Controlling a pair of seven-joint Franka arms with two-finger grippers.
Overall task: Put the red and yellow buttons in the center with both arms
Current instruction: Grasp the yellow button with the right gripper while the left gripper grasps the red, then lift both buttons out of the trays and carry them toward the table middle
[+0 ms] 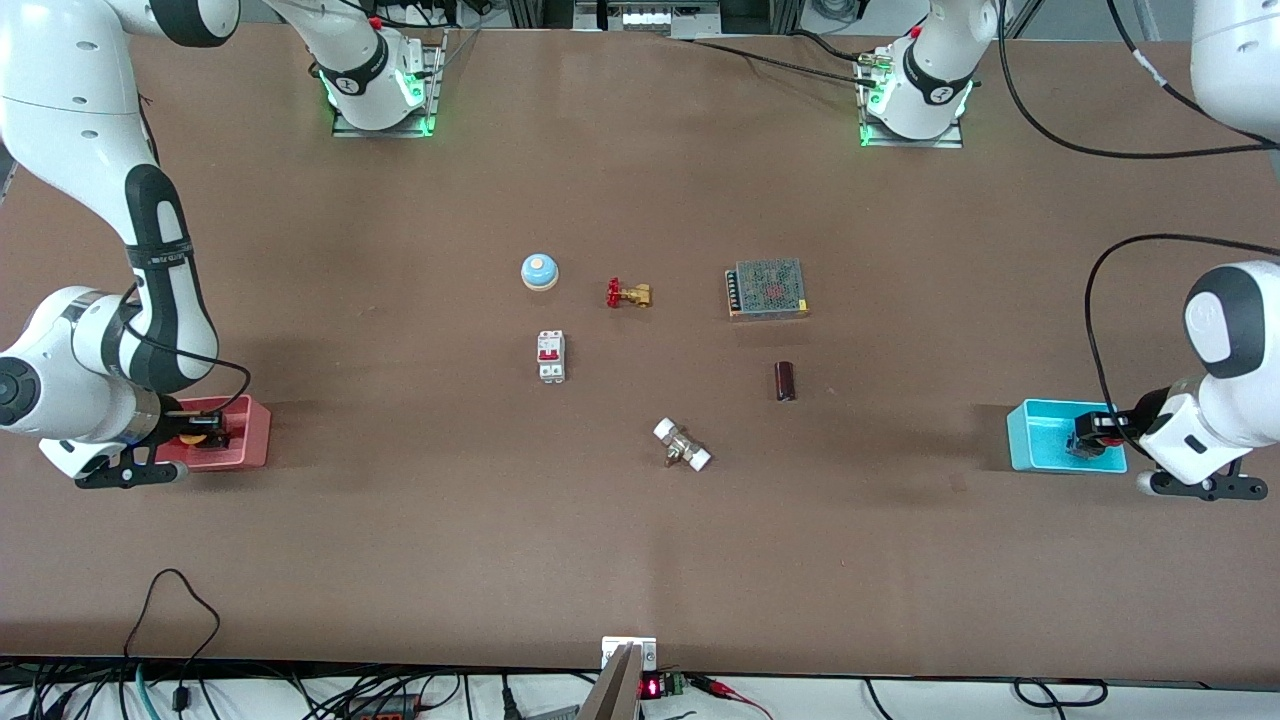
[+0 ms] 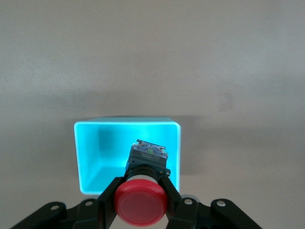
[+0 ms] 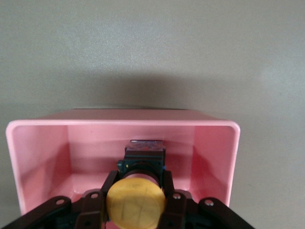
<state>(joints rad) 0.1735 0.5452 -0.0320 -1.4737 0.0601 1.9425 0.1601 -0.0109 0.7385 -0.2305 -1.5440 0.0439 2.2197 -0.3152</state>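
Left claw [image 2: 141, 206] clamped on the red button [image 2: 141, 202]; right claw [image 3: 136, 206] clamped on the yellow button [image 3: 136, 202].
We judge the pick step in hand: each button is held at its bin, cyan bin [image 1: 1040, 440] and pink bin [image 1: 250, 435], at opposite end edges of the surface [image 1: 640, 560]. Next we lift clear of the walls and carry both to the center.

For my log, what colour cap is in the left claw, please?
Red cap, clearest in the left wrist view.

You see a red-capped button [image 2: 141, 202] on a black body over the cyan bin [image 2: 91, 157], a yellow-orange-capped button [image 3: 136, 202] over the pink bin [image 3: 43, 152], a blue bell [image 1: 539, 271] with pale top, a red-handled brass valve [image 1: 628, 293], matte brown tabletop [image 1: 400, 520].
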